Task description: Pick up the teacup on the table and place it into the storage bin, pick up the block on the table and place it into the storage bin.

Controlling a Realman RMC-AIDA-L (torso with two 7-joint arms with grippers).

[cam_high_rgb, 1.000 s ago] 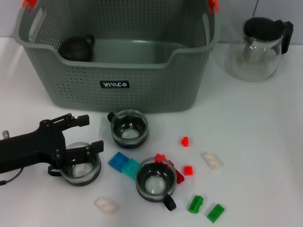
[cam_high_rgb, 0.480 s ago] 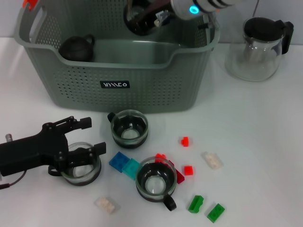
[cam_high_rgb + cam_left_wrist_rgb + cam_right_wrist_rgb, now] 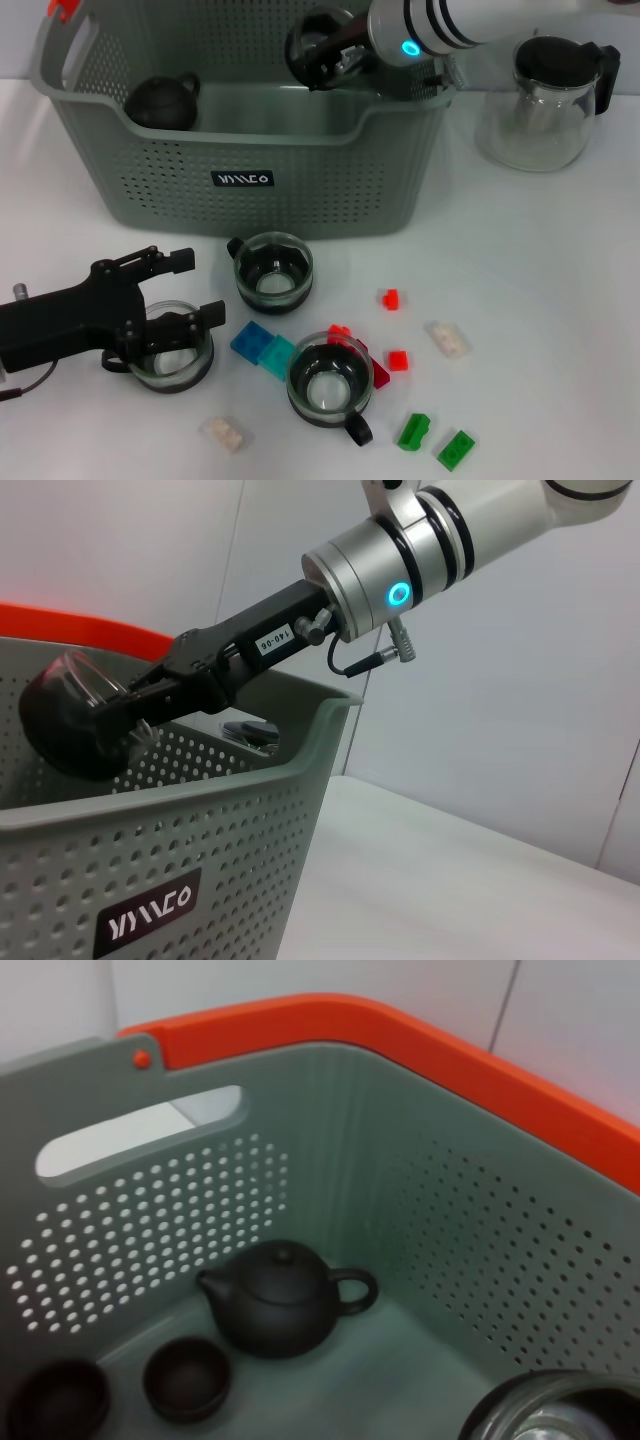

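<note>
Teacup (image 3: 312, 47) apparently in right gripper (image 3: 335, 55)

The storage bin (image 3: 300, 180) loses its far rim past the head view's top edge, and its front wall hides part of the black teapot (image 3: 160, 100). The left arm (image 3: 40, 330) runs off that view's side. In the right wrist view, a glass cup (image 3: 560, 1415) is cut by the edge.

A glass pitcher (image 3: 545, 100) with a black lid stands on the white table (image 3: 560, 300). A black teapot (image 3: 285, 1300) and two small dark cups (image 3: 187, 1378) sit together.
</note>
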